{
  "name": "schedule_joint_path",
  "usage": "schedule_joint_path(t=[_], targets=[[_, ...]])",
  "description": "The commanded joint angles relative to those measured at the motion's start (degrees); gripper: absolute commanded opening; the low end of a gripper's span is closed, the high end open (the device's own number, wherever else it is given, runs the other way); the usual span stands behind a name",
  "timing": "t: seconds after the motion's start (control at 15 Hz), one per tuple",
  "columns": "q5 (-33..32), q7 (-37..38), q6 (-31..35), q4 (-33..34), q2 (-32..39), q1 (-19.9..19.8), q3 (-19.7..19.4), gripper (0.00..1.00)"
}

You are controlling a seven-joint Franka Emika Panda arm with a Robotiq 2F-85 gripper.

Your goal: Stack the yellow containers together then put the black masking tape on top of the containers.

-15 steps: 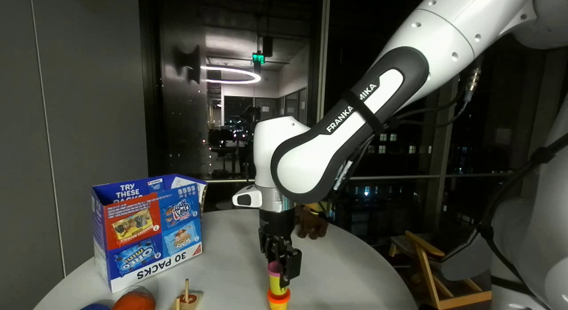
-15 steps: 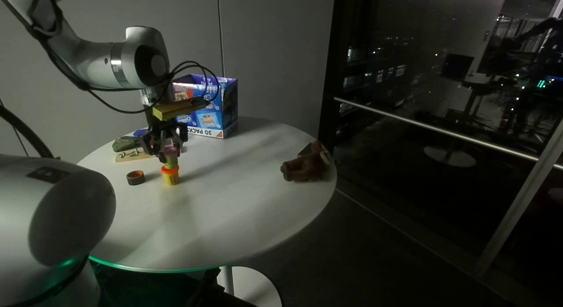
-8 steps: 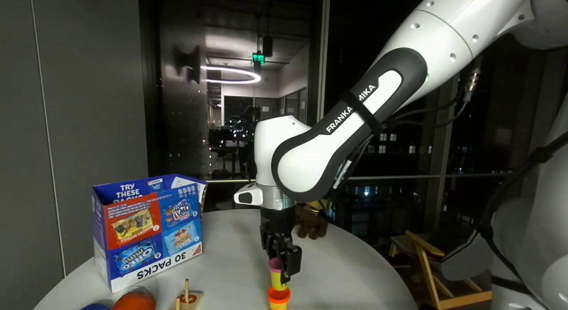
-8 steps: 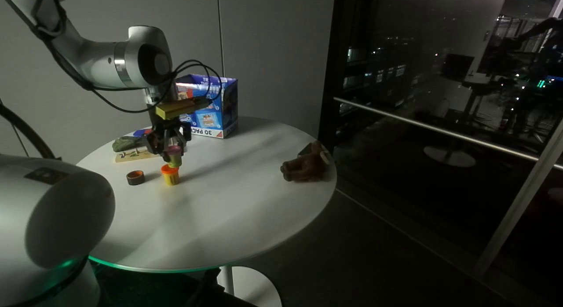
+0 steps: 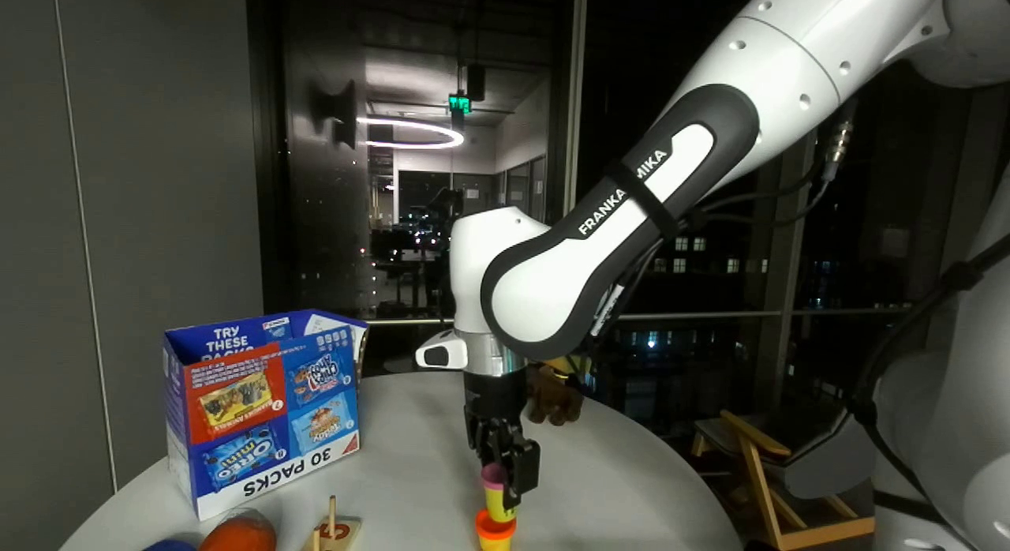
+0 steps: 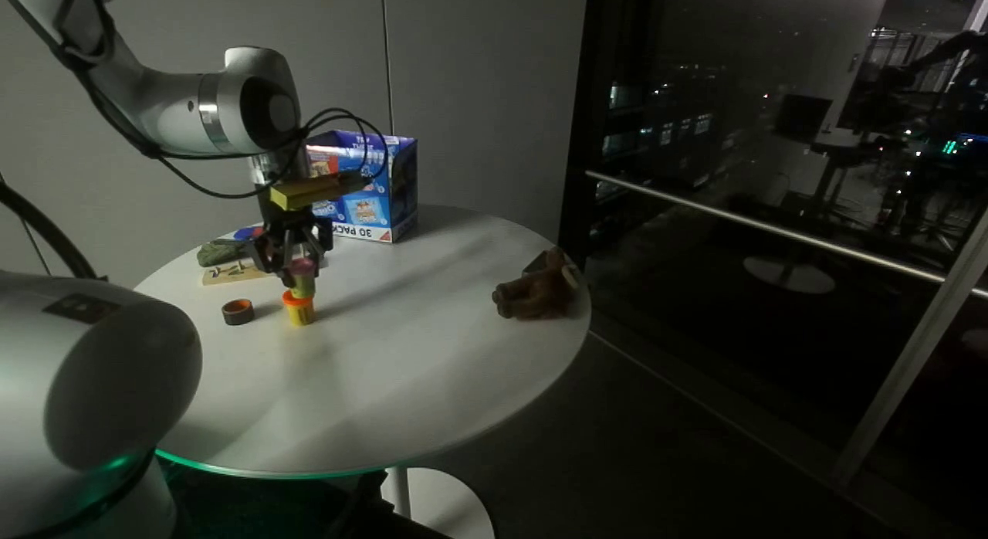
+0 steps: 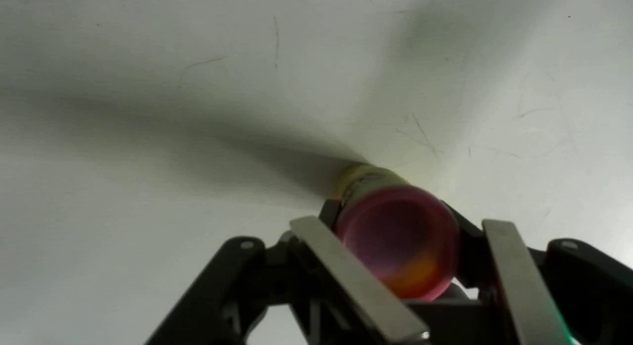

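My gripper [image 7: 395, 221] is shut on the sides of a yellow container with a pink lid [image 5: 493, 478], which also shows in an exterior view [image 6: 302, 287]. The wrist view looks down on its pink lid [image 7: 390, 231]. I hold it over the yellow container with an orange-red lid [image 5: 495, 527], which stands upright on the table [image 6: 299, 310]. The held container's base is at the orange lid, slightly off-centre; whether it touches I cannot tell. The black masking tape [image 6: 238, 312] lies flat on the table beside the lower container, orange inside its ring.
A blue printed carton [image 5: 268, 417] stands at the table's edge. A wooden board with pegs [image 6: 235, 272], a green item [image 6: 219, 252] and an orange-red round thing [image 5: 238, 532] lie near it. A brown plush toy [image 6: 536, 290] lies at another edge of the round table [image 6: 401, 369].
The gripper first lifted the pink-lidded container a little and shifted it sideways off the orange lid. It has since come down and partly back toward the lower container. The tape has not moved.
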Motion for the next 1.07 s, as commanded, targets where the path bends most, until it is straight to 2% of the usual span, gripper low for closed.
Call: schedule_joint_path(t=[0.0,0.27,1.0], targets=[[2.9,-1.3,-0.8,0.7,0.0,0.6,0.9,0.24],[4.2,-0.9,-0.2,0.3,0.1,1.1,1.7,0.24],[2.3,0.5,3.6,-0.8,-0.2,0.6,2.3,0.24]])
